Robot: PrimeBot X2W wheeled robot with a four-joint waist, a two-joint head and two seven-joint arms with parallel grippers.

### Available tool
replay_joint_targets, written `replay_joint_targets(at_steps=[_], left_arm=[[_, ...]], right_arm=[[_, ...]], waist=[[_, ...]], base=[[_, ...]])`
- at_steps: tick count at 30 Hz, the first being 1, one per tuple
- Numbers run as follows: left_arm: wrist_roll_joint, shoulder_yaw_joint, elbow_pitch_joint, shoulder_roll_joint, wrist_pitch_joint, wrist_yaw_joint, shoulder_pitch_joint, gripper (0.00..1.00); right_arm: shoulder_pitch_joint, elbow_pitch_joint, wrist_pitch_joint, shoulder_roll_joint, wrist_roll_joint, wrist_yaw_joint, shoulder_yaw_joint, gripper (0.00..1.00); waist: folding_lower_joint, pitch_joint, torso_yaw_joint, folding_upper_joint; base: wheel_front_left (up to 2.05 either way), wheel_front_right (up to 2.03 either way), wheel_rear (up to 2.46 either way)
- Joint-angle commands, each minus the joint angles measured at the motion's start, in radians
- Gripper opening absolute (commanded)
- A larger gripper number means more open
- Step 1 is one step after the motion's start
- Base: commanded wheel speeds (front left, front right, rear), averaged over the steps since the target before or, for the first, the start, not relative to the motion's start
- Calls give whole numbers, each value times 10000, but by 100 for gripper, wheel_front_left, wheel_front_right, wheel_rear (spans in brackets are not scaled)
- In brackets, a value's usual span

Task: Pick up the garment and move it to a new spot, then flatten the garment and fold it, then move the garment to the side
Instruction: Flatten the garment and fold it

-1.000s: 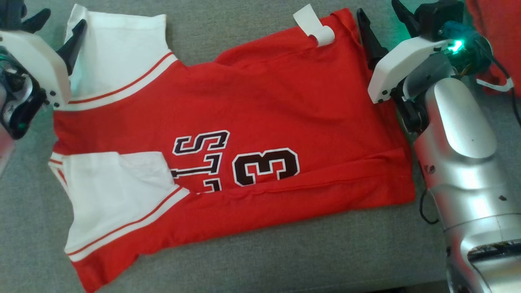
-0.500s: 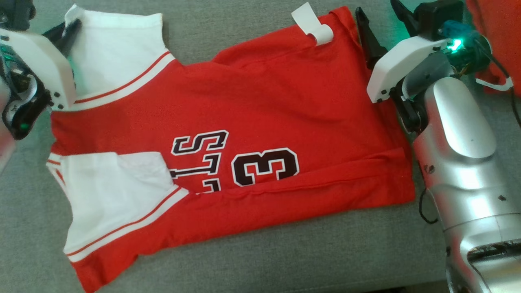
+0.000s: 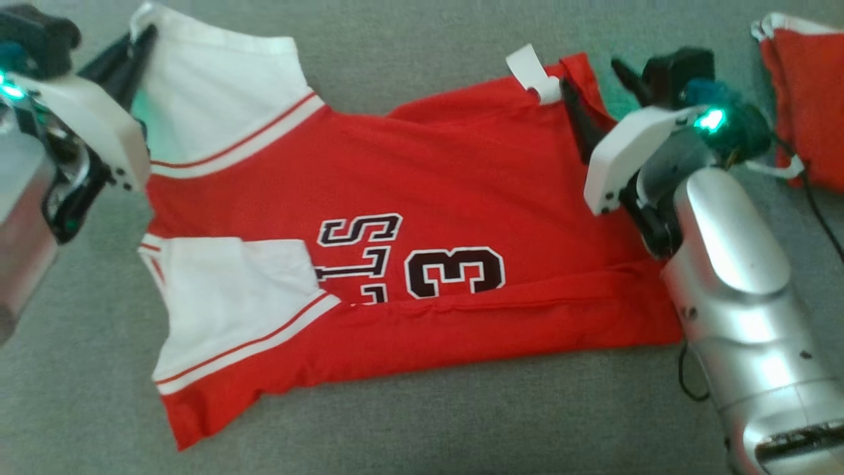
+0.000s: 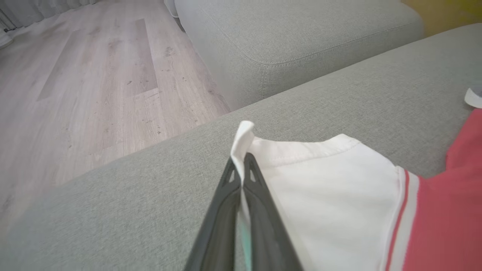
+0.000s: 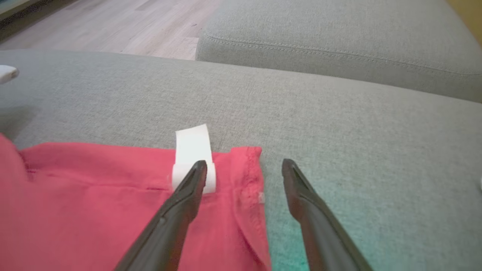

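Grey couch (image 3: 428,422). Left gripper (image 4: 239,165) clenched on jersey (image 3: 461,178) sleeve (image 4: 320,188) corner. Right gripper (image 5: 244,165) released, straddling jersey's hem corner.

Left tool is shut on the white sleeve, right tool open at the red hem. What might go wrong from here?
The left tool grips the white sleeve at its very edge; a pull may free it. The right tool straddles the hem corner beside the white tag; closing may catch only the tag.
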Motion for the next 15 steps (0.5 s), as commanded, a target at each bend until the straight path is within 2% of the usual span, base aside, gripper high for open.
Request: replay_joint_targets(at_steps=[1,7,15], left_arm=[[-44,278,-89,479,-101,18,-252,0],[-4,-57,-613,525,-220,18,58,0],[6,-235,-937,330,-286,17,209,0]], right_arm=[[31,-388,43,72,78,-9,216,100],[308,-310,735,-215,307,-9,516,100],[88,339,1300,-467,-201,-9,364,100]], waist=[[1,-212,178,0],[1,-494,455,0],[1,-536,801,0]], base=[[0,0,0],[0,0,0],[0,0,0]])
